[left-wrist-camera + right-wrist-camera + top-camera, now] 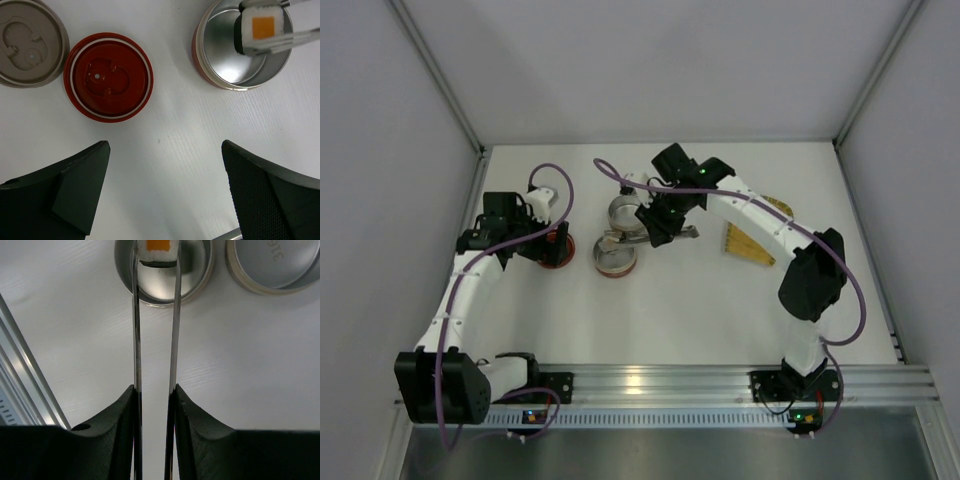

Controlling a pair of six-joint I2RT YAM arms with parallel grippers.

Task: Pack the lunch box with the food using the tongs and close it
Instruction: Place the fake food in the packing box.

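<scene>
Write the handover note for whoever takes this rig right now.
Left gripper: open, empty, above the table near the red lid.
Right gripper: shut on the tongs, which pinch an orange-topped sushi piece over the red-walled steel tub.
A second steel tub sits beside it; grey lid beside the red one; yellow tray to the right.
Done: one piece lifted to the tub. Left: drop it in, pack any other food, fit the lids.
</scene>
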